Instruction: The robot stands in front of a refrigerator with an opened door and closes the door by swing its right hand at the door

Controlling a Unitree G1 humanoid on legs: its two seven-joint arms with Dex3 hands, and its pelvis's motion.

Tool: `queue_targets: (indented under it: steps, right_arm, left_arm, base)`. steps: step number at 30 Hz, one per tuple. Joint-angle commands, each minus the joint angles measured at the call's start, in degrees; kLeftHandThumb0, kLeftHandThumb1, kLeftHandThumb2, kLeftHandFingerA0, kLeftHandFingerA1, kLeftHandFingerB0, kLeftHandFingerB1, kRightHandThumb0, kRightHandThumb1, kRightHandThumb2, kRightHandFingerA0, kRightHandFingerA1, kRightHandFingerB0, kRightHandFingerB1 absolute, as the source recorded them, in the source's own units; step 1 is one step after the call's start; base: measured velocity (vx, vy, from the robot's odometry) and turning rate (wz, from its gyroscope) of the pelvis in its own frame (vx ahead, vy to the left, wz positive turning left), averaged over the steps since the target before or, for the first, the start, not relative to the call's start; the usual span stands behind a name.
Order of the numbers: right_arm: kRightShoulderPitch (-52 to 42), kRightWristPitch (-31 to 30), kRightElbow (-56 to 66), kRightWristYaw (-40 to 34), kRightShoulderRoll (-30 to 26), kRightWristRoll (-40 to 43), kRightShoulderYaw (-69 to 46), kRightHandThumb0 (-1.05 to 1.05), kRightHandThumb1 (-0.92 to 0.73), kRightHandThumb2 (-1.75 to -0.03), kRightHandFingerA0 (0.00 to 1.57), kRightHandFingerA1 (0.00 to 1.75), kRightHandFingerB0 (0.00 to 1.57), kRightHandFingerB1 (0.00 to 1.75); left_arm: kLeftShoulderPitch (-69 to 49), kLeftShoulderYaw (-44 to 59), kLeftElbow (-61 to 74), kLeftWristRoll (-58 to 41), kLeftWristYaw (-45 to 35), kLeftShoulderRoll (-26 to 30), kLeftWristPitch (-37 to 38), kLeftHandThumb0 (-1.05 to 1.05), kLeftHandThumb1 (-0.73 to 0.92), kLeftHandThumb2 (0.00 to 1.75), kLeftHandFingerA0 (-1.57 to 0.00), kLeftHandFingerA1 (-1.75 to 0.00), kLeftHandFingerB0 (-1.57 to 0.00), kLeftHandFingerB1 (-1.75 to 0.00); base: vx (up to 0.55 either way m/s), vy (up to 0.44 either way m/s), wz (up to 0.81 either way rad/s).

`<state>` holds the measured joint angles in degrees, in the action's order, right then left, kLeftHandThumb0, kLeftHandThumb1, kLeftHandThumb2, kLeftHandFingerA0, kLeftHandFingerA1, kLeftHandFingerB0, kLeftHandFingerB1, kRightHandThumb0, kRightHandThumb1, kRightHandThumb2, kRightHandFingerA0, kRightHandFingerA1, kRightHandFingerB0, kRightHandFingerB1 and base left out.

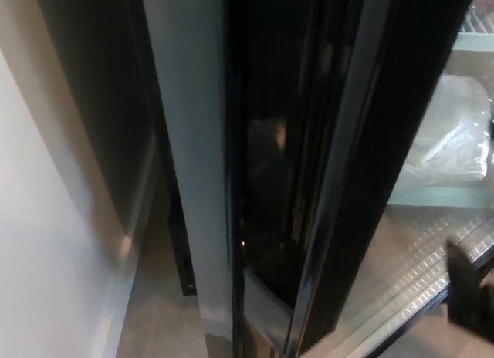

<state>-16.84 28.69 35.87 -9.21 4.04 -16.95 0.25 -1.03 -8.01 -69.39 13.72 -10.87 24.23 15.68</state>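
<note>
In the head view, you look down at the refrigerator door (340, 180), a dark panel running from twelve o'clock to six o'clock through the centre, open edge-on toward you. At three o'clock, a shelf (440, 194) holds a clear plastic bag (451, 138). At four o'clock, the right hand (467, 296) shows as a dark blur; you cannot tell its finger position. The door looks open, so the swing is probably yet to land.
</note>
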Motion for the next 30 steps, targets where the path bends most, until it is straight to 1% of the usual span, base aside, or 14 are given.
queue_targets:
  steps: [1, 2, 3, 4, 5, 14, 15, 16, 18, 19, 23, 26, 29, 30]
  right_arm:
    - [24.4, 3.7, 14.9, -6.4, 0.7, -29.7, -4.9, -0.72, -0.68, -0.60, 0.06, 0.30, 0.18, 0.28]
    - [18.9, 3.0, 16.3, -1.7, 1.3, -26.9, -2.0, -0.72, -0.68, -0.60, 0.06, 0.30, 0.18, 0.28]
    - [14.4, 2.5, 18.4, 3.3, 0.0, -26.8, -2.1, -0.76, -0.55, -0.89, 0.05, 0.36, 0.15, 0.43]
    - [10.9, 1.8, 18.7, 8.1, -3.1, -27.4, -2.6, -0.86, -0.67, -0.95, 0.00, 0.01, 0.10, 0.16]
    - [10.2, 1.4, 17.8, 9.3, -4.3, -27.4, -2.4, -0.86, -0.67, -0.95, 0.00, 0.01, 0.10, 0.16]
    - [25.3, -3.9, -8.0, 5.7, -7.4, -39.1, 8.1, -0.74, -0.74, -1.05, 0.00, 0.14, 0.01, 0.19]
    - [26.1, -4.5, -9.1, 5.9, -7.6, -39.5, 8.4, -0.74, -0.74, -1.05, 0.00, 0.14, 0.01, 0.19]
    - [28.5, -5.8, -13.0, 5.6, -8.1, -40.6, 9.2, -0.68, -0.89, -0.65, 0.00, 0.19, 0.06, 0.22]
    - [31.7, -7.5, -18.1, 4.9, -8.9, -42.0, 10.3, -0.68, -0.89, -0.65, 0.00, 0.19, 0.06, 0.22]
    - [33.3, -8.5, -21.1, 4.7, -9.3, -42.5, 10.9, -0.71, -0.71, -1.03, 0.00, 0.21, 0.05, 0.27]
    - [41.3, -14.7, -36.7, 4.6, -11.2, -45.4, 14.0, -0.67, -0.87, -0.68, 0.00, 0.16, 0.07, 0.22]
    - [46.6, -17.8, -47.4, 4.0, -12.2, -46.2, 16.1, -0.68, -0.90, -0.66, 0.00, 0.17, 0.07, 0.23]
    - [53.8, -21.9, -61.3, 3.4, -12.7, -45.8, 18.4, -0.69, -0.69, -1.00, 0.00, 0.23, 0.05, 0.28]
    - [56.2, -23.0, -65.2, 3.7, -13.0, -45.7, 19.0, -0.70, -0.88, -0.68, 0.03, 0.20, 0.09, 0.23]
  left_arm:
    - [-1.9, 0.8, -1.0, -0.4, -0.6, 1.9, 1.9, -0.61, 0.86, 0.66, -0.31, -0.32, -0.24, -0.29]
    - [-1.8, 0.8, -1.0, -0.3, -0.6, 1.9, 1.7, -0.61, 0.86, 0.66, -0.31, -0.32, -0.24, -0.29]
    - [-1.8, 0.9, -0.9, -0.6, -0.8, 1.9, 1.6, -0.59, 0.86, 0.66, -0.30, -0.32, -0.25, -0.30]
    - [-1.7, 1.0, -0.8, -0.6, -0.8, 1.9, 1.4, -0.60, 0.86, 0.66, -0.31, -0.32, -0.26, -0.30]
    - [-1.6, 0.9, -0.8, -0.5, -0.7, 1.9, 1.3, -0.60, 0.86, 0.66, -0.31, -0.32, -0.26, -0.30]
    - [-0.6, 0.7, -0.9, -0.1, -0.2, 1.8, 1.0, -0.61, 0.85, 0.66, -0.31, -0.32, -0.25, -0.30]
    - [-0.6, 0.7, -0.8, -0.2, -0.2, 1.9, 1.0, -0.61, 0.85, 0.66, -0.31, -0.32, -0.25, -0.30]
    - [-0.6, 0.7, -0.7, -0.2, -0.1, 1.9, 1.0, -0.60, 0.85, 0.66, -0.31, -0.32, -0.25, -0.30]
    - [-0.5, 0.7, -0.6, -0.2, 0.0, 2.0, 0.8, -0.60, 0.85, 0.66, -0.31, -0.32, -0.25, -0.30]
    - [-0.6, 0.7, -0.3, -0.2, -0.1, 2.1, 0.9, -0.60, 0.86, 0.66, -0.31, -0.32, -0.25, -0.30]
    - [-1.1, 0.8, 0.0, -0.4, -0.4, 1.9, 1.1, -0.59, 0.85, 0.66, -0.30, -0.32, -0.24, -0.29]
    - [-1.1, 0.7, 0.2, -0.3, -0.7, 2.0, 1.0, -0.60, 0.85, 0.66, -0.30, -0.32, -0.25, -0.29]
    - [-1.0, 0.7, 0.1, -0.3, -0.5, 1.8, 0.8, -0.60, 0.85, 0.66, -0.31, -0.32, -0.25, -0.29]
    - [-0.8, 0.5, 0.0, -0.1, -0.4, 1.8, 0.8, -0.60, 0.86, 0.66, -0.30, -0.32, -0.24, -0.29]
  base:
    - [0.00, 0.000, 0.00]
    - [0.00, 0.000, 0.00]
    - [0.00, 0.000, 0.00]
    - [0.00, 0.000, 0.00]
    - [0.00, -0.002, 0.08]
    - [0.00, 0.000, 0.00]
    - [0.00, 0.000, 0.00]
    - [0.00, 0.000, 0.00]
    - [0.00, 0.000, 0.00]
    - [0.00, 0.000, 0.00]
    - [0.00, 0.000, 0.00]
    - [0.00, 0.000, 0.00]
    - [0.00, 0.000, 0.00]
    - [0.00, 0.000, 0.00]
